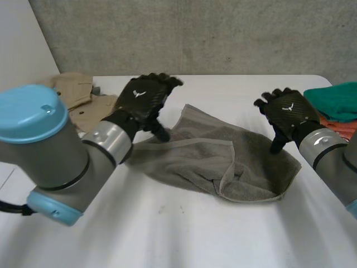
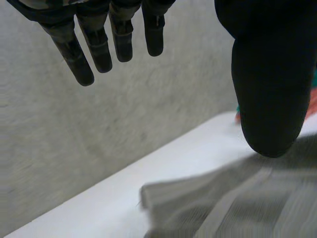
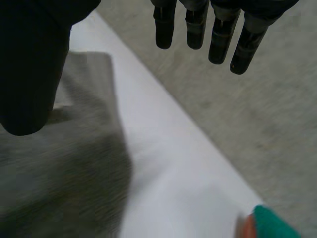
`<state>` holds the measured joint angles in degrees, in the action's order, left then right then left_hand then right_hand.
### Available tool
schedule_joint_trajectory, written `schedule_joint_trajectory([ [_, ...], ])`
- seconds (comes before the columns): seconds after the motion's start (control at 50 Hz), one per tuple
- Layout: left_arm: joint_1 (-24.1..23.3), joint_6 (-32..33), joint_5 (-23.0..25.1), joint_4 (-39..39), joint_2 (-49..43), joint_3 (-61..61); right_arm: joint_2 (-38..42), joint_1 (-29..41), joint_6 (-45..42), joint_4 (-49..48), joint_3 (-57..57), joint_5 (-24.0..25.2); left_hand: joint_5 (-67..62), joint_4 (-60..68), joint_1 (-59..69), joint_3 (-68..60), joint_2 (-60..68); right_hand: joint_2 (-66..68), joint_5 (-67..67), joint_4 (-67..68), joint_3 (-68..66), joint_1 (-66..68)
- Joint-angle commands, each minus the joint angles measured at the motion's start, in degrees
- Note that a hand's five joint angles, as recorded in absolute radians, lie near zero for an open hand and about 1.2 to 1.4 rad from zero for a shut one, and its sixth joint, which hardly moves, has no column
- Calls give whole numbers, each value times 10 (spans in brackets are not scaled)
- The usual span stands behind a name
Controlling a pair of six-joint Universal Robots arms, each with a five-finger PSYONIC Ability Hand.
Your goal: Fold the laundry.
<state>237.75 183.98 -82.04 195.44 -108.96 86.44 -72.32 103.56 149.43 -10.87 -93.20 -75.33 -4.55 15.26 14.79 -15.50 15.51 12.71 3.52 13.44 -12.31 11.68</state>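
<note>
Hovering left hand (image 1: 144, 97) and right hand (image 1: 287, 111), fingers spread, over a rumpled, hemmed grey terry towel (image 1: 223, 162) on the white desk (image 1: 167, 234).

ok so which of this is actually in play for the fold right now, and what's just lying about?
In play: grey towel, crumpled; left hand and right hand, both open over it.
Lying about: beige garment, teal cloth, orange cloth, at the far edges of the table; likely laundry too, but neither hand is on them.

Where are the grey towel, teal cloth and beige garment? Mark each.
Crumpled grey towel (image 1: 223, 162), head view, its middle.
Folded teal cloth (image 1: 334, 100), head view, top layer.
Beige fabric garment (image 1: 75, 92), head view, its middle.
</note>
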Motion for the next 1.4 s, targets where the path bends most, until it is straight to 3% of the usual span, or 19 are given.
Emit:
schedule_joint_trajectory([
  [0.02,9,113,-8,-3,-2,56,0,0,-9,187,55,0,-31,24,28,-21,21,-27,-35,-34,23,-17],
  [0.16,-35,168,41,6,-57,32,6,-21,-90,210,30,-1,-84,77,82,-75,75,1,-8,-7,-5,11],
  [0.36,-89,228,133,-2,-200,-142,2,-92,-245,162,-36,18,-86,79,84,-77,77,-26,-34,-33,22,-16],
  [0.5,-97,310,214,-12,-288,-225,0,-142,-318,147,-64,82,-100,93,97,-90,90,-27,-35,-34,23,-17],
  [0.6,-96,321,217,-51,-333,-268,9,-168,-323,144,-70,157,-185,178,183,-176,176,-27,-35,-34,23,-17],
  [0.7,-93,328,218,-70,-350,-283,44,-170,-317,118,-70,200,-266,259,264,-257,256,-27,-35,-34,23,-17],
  [0.74,-93,341,215,-70,-352,-284,55,-169,-313,103,-68,202,-308,301,305,-298,298,-27,-35,-34,23,-17],
  [0.82,-93,359,203,-68,-350,-287,78,-167,-294,64,-62,202,-468,461,465,-458,458,101,93,94,-105,111],
  [0.92,-94,367,159,-64,-345,-286,108,-166,-269,29,-46,206,-638,631,635,-628,628,425,417,418,-429,436],
  [0.98,-94,367,139,-59,-342,-285,119,-165,-261,18,-29,206,-654,647,652,-645,645,672,664,665,-676,682],
  [1.1,-92,367,124,-57,-344,-287,124,-136,-247,10,13,190,-654,647,652,-645,645,673,665,666,-677,683],
  [1.16,-86,367,103,-43,-342,-295,122,-110,-227,11,49,156,-654,647,652,-645,645,673,665,666,-677,683],
  [1.28,-50,366,-3,33,-337,-336,126,-71,-200,9,114,97,-654,647,652,-645,645,673,665,666,-677,683],
  [1.4,-28,361,-39,48,-299,-327,133,-39,-200,10,156,67,-654,647,652,-645,645,673,665,666,-677,683],
])
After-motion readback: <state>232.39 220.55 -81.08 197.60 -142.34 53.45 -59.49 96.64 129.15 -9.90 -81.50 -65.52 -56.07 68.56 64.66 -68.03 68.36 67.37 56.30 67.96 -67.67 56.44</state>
